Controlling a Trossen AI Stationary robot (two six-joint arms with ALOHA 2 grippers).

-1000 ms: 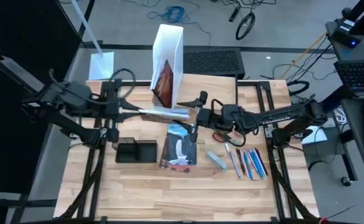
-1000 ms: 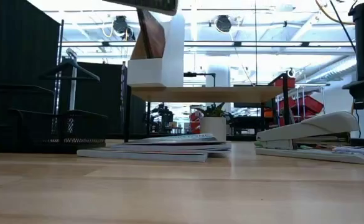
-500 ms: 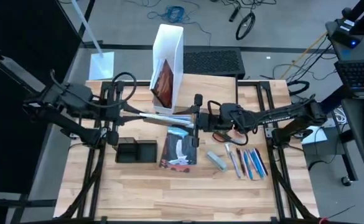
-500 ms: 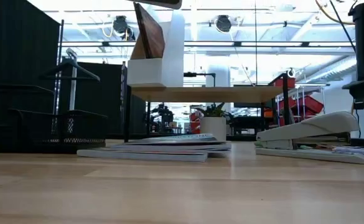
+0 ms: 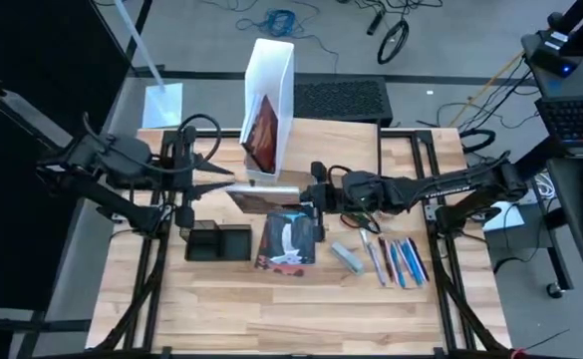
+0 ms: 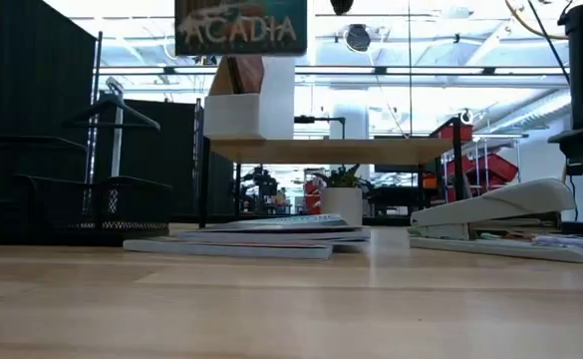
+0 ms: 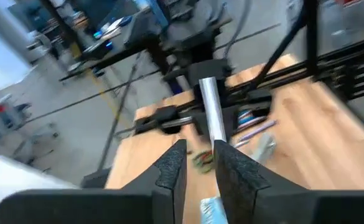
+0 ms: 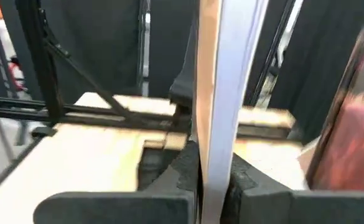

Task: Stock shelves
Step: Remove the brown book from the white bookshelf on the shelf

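The right claw (image 5: 314, 193) is pinching a thin magazine (image 5: 264, 195) by one edge and holding it out upright above the front of the shelves (image 5: 351, 140), just before the tall white file box (image 5: 269, 95). Its fingers are closed tight on the paper; the right wrist view shows them clamped on either side of the magazine's edge. In the low view the cover is facing the room and reads ACADIA, well above the wooden top, so I'd say it is being held high to clear the box's rim before going in beside the reddish magazine already standing there.

The left claw (image 5: 211, 178) is hovering just beside the magazine's far edge with a small gap between its fingers and nothing in them, probably placed to steady the floppy end, since a magazine gripped at one side sags.

The shelves themselves are standing at the back middle of the table (image 5: 271, 314), carrying the file box. More stock is lying in front: a stack of magazines, a black organizer tray (image 5: 218, 241), a stapler (image 5: 347, 256) and a row of pens (image 5: 396, 261), all apart from each other, within reach.
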